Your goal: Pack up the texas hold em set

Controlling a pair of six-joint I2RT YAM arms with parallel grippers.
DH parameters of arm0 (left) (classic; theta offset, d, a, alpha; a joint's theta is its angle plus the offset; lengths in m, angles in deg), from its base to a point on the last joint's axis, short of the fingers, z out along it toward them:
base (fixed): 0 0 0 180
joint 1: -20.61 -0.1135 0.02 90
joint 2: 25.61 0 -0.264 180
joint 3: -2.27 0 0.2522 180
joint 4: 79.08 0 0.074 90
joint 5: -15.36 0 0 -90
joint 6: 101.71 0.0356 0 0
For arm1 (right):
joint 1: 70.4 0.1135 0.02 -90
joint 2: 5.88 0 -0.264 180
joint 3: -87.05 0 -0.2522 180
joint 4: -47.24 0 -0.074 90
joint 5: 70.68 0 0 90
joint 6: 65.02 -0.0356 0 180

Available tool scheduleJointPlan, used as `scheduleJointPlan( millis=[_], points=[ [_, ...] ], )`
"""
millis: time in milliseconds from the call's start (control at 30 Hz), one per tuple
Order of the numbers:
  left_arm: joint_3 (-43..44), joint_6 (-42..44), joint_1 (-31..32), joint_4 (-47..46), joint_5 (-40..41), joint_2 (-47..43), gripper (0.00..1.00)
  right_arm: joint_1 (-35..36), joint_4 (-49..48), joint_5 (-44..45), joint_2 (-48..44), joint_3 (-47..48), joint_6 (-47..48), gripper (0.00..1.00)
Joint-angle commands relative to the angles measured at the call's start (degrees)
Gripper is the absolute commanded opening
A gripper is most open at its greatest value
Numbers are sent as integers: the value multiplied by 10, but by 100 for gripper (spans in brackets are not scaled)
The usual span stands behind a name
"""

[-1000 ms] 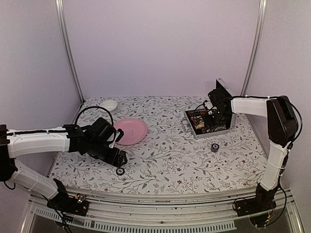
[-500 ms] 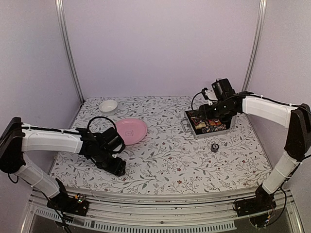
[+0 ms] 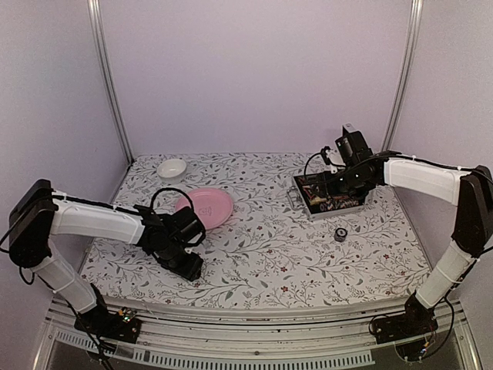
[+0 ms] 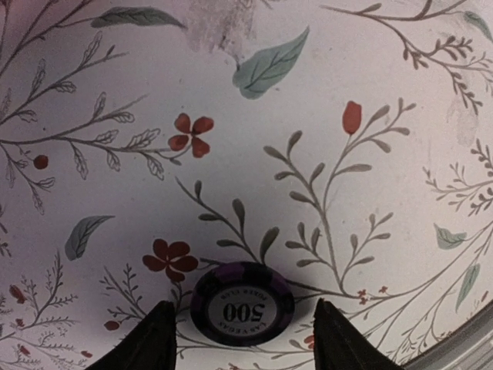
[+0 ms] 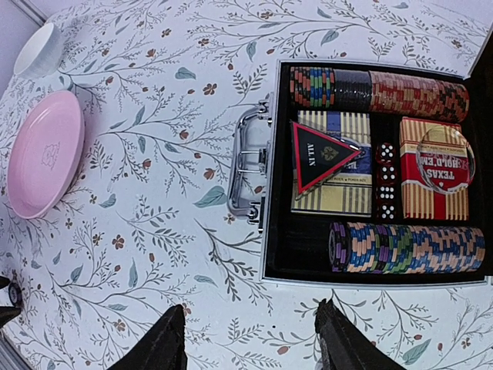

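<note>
Purple chip (image 4: 243, 302), marked 500, lies flat on floral cloth (image 4: 308, 116) at front left of table, betw. fingertips of my L pincer (image 4: 243, 343); tips stand apart, one each side, neither touching it. My R pincer (image 5: 250, 343) is likewise spread, holding nothing, above cloth just beside silver case (image 5: 248, 166). Case lies open at rear right: chip rows (image 5: 408, 247) along two sides of black lining, card decks (image 5: 331, 202) side by side betw. them, black triangular marker (image 5: 323, 154) on blue deck. Small loose chip stack (image 3: 340, 234) stands on cloth in front of case. Pink plate (image 3: 206, 208) and white bowl (image 3: 172, 167) sit at left.
</note>
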Motion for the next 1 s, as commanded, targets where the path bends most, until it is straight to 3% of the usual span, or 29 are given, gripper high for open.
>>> scheduleJointPlan(
  millis=[0, 367, 667, 967],
  points=[
    [9, 15, 10, -11, 15, 19, 58, 0, -18, -4, -19, -9, -6, 58],
    [-10, -16, 25, 11, 37, 36, 41, 0, -25, -5, -23, -10, -11, 59],
    [-22, -25, 29, 1, 25, 31, 16, 0, -30, -18, -35, -25, -18, 59],
    [16, -5, 30, -38, 30, -36, 10, 20, -72, -137, -81, -65, -95, 60]
  ],
)
